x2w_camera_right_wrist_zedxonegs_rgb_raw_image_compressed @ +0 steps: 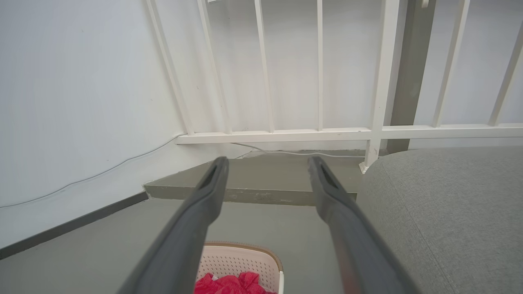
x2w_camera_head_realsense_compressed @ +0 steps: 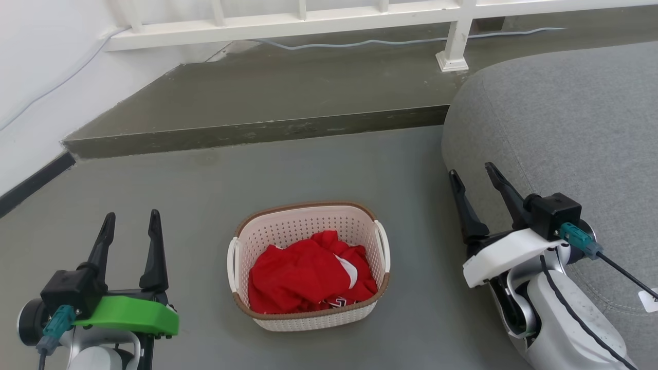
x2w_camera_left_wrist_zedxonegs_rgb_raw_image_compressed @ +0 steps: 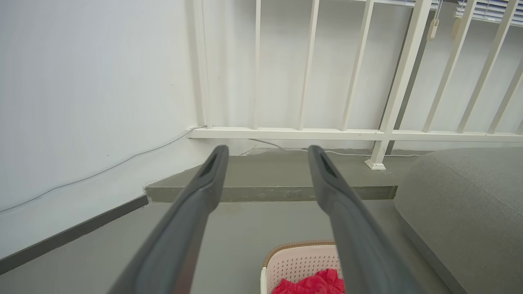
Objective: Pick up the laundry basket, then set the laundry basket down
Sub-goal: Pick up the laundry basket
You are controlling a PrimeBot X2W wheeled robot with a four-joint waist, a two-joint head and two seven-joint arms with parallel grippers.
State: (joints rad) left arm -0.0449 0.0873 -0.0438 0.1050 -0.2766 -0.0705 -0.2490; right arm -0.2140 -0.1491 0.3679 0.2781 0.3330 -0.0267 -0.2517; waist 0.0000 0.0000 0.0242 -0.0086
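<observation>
Laundry basket (x2w_camera_head_realsense_compressed: 303,226) sits on the grey floor (x2w_camera_head_realsense_compressed: 360,164) at lower centre of the head view, with a crumpled red garment (x2w_camera_head_realsense_compressed: 300,277) heaped inside it. The left gripper (x2w_camera_head_realsense_compressed: 131,215) hovers at the lower left of the frame, its two dark fingers spread and holding nothing, well apart from the basket. The right gripper (x2w_camera_head_realsense_compressed: 471,169) stands at the right of the frame, fingers likewise parted and empty, just beside the rounded edge of a grey upholstered cushion (x2w_camera_head_realsense_compressed: 565,118). Neither gripper touches the basket. Across the top of the frame a white railing (x2w_camera_head_realsense_compressed: 308,23) runs above a raised step (x2w_camera_head_realsense_compressed: 288,87), and a pale cable (x2w_camera_head_realsense_compressed: 360,43) trails along the step's far side. In both wrist views the basket's brown rim and a patch of the red cloth show at the bottom edge, partly behind one of the parted fingers.
</observation>
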